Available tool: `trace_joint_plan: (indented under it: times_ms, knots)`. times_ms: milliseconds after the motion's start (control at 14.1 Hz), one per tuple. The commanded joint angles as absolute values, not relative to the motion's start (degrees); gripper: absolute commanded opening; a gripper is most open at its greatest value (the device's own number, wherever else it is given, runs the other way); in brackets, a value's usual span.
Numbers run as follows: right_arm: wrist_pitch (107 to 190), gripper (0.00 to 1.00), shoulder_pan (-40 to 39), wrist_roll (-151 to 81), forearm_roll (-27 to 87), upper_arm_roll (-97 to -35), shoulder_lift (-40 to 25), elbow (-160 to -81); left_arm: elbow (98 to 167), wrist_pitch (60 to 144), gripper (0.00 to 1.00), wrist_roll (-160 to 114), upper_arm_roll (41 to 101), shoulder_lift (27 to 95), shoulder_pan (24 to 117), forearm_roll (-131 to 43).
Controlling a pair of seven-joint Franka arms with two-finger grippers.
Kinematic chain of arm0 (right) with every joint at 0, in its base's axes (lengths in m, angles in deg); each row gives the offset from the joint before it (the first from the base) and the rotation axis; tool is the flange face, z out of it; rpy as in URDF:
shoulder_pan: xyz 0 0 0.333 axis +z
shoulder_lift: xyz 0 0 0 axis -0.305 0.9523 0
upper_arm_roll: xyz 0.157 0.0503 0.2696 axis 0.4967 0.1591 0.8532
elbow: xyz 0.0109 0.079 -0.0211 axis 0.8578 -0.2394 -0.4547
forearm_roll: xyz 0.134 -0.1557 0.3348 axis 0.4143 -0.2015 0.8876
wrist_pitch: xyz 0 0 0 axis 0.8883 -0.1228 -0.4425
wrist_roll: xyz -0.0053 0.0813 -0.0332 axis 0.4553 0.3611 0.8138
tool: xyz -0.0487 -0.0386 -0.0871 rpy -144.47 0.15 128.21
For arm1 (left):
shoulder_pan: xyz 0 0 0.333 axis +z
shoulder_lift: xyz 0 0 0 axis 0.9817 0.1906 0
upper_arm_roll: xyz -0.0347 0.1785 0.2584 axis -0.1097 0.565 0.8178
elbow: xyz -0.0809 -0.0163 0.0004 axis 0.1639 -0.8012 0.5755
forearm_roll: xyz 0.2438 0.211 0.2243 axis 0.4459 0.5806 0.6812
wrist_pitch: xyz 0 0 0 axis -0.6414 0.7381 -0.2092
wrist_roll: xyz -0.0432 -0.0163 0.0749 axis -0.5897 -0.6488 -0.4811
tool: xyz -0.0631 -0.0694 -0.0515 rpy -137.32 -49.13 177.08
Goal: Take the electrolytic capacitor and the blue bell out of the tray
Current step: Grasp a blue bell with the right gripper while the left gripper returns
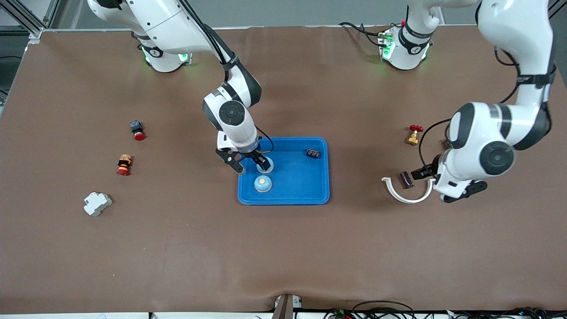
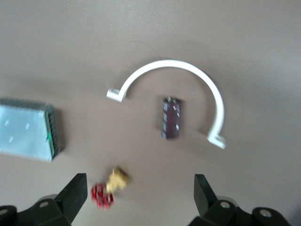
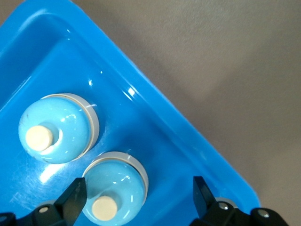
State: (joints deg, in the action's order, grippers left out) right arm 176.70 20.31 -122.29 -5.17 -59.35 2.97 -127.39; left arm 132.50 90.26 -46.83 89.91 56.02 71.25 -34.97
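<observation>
A dark brown capacitor lies on the table inside the curve of a white half-ring clip. My left gripper hangs open well above the table and beside it, holding nothing. Two light blue bells stand in the blue tray. One bell stands free. The other bell sits between the fingers of my open right gripper, closer to one finger. A small dark part lies in the tray's corner.
A brass valve with a red handle lies near the left arm, with a grey box beside it. Toward the right arm's end lie a red-tipped button, an orange and red part and a white breaker.
</observation>
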Motion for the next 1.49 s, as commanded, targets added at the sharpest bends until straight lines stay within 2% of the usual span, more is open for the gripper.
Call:
trace_joint_plan:
  times_ms: [0, 356, 640, 711, 782, 853, 924, 1209, 1422]
  knots:
    - [174.8, 1.0, 22.1, -125.0, -6.3, -60.3, 5.7, -123.4, 123.1, 80.9, 1.0, -54.2, 89.4, 56.9, 70.1, -38.8]
    - [174.9, 1.0, 23.0, -126.6, -6.4, -60.3, 6.4, -123.1, 118.3, 80.0, 1.0, -73.4, 87.3, 59.0, 64.3, -42.8]
    - [174.9, 1.0, 23.3, -126.5, -6.9, -60.3, 6.4, -123.2, 113.5, 83.1, 1.0, -89.5, 87.4, 66.1, 57.1, -45.2]
    - [174.9, 0.85, 23.3, -126.6, -8.4, -60.2, 6.4, -123.2, 113.2, 85.6, 1.0, -94.0, 87.4, 67.6, 55.8, -45.2]
    - [174.9, 0.61, 23.4, -126.6, -9.6, -60.2, 6.4, -123.2, 113.2, 87.7, 1.0, -98.6, 87.4, 69.2, 54.4, -45.0]
    - [174.9, 0.25, 23.5, -126.6, -9.7, -60.2, 6.4, -123.2, 113.2, 88.7, 1.0, -101.5, 87.7, 70.6, 52.7, -44.7]
    - [174.9, 0.0, 23.5, -126.6, -9.7, -60.2, 6.4, -123.2, 113.2, 90.3, 1.0, -103.8, 87.8, 71.8, 52.0, -44.7]
    - [173.4, 0.0, 23.6, -126.1, -9.7, -60.2, 5.7, -122.9, 113.3, 97.0, 1.0, -114.2, 87.8, 73.6, 49.3, -44.5]
    - [162.1, 0.0, 22.7, -123.9, -9.7, -60.2, 2.7, -119.2, 113.5, 99.0, 1.0, -119.1, 87.9, 74.3, 47.6, -44.2]
